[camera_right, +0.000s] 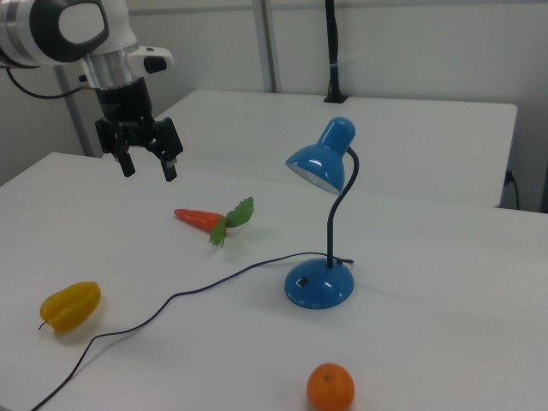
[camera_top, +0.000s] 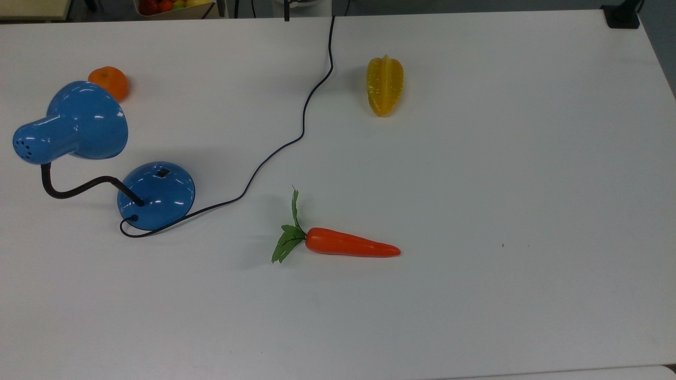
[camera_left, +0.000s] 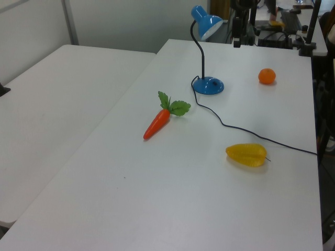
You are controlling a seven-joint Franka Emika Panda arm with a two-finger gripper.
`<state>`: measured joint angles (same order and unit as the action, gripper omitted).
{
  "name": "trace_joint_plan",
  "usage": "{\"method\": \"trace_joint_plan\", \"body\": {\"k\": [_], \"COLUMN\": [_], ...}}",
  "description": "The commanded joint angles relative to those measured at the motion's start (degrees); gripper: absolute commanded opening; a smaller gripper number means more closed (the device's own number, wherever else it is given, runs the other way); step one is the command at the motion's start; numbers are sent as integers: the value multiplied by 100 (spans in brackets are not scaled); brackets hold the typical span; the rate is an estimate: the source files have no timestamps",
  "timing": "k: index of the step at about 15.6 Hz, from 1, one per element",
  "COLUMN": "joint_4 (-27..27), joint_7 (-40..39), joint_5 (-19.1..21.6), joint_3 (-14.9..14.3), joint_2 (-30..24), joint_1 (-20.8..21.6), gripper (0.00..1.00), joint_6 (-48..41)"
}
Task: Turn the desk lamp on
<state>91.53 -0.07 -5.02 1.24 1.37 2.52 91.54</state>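
I see the desk lamp (camera_right: 324, 214) standing on the white desk (camera_top: 475, 184). It is shiny and blue. Its shade (camera_top: 84, 120) is shaped like a bell, and its thin black neck (camera_right: 339, 205) bends like a hook. The base (camera_top: 156, 195) is a round blue dome, smooth and hard-looking. A small black switch (camera_top: 163, 172) sits on top of the base, on the side away from the neck. A black cord (camera_top: 296, 140) runs from the base across the desk in a wavy line.

My gripper (camera_right: 147, 166) hangs in the air above the desk, at the right view's upper left. Its jaws are spread wide and hold nothing. The lamp is well apart from it, off toward the right view's right and lower down. So I think I must go across and down to reach the switch. The lamp does not look lit, so I think the job has not started.

Off to one side of my gripper and the lamp lies a toy carrot (camera_right: 202, 220), long and orange with green leaves. It looks like smooth plastic. A yellow star fruit (camera_right: 70, 306) with ridges lies near the right view's left edge. A round orange (camera_right: 330, 387) sits near the lamp base, at the right view's bottom.

The switch is tiny, so I will need to press it with care. The smooth dome could slide if I push sideways.
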Motion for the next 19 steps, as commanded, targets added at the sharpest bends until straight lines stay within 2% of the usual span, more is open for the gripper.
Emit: {"method": "trace_joint_plan", "body": {"k": [1,7,8,10,11,15,16,19], "joint_4": [-21,-21,-21,-21,-21,-21,-21,-4], "joint_7": [-98,-98,-107,-160,-160,-169,-169,-177], "joint_5": [28,27,27,36,71,71,71,71], "joint_3": [-18,-18,-18,-27,-27,-27,-36,-36], "joint_2": [-84,-84,-84,-84,-84,-84,-84,-75], "joint_1": [38,20,11,3,2,-6,-6,-6], "gripper": [100,100,95,70,54,7,0,0], "joint_6": [-225,-225,-216,-225,-225,-216,-207,-181]}}
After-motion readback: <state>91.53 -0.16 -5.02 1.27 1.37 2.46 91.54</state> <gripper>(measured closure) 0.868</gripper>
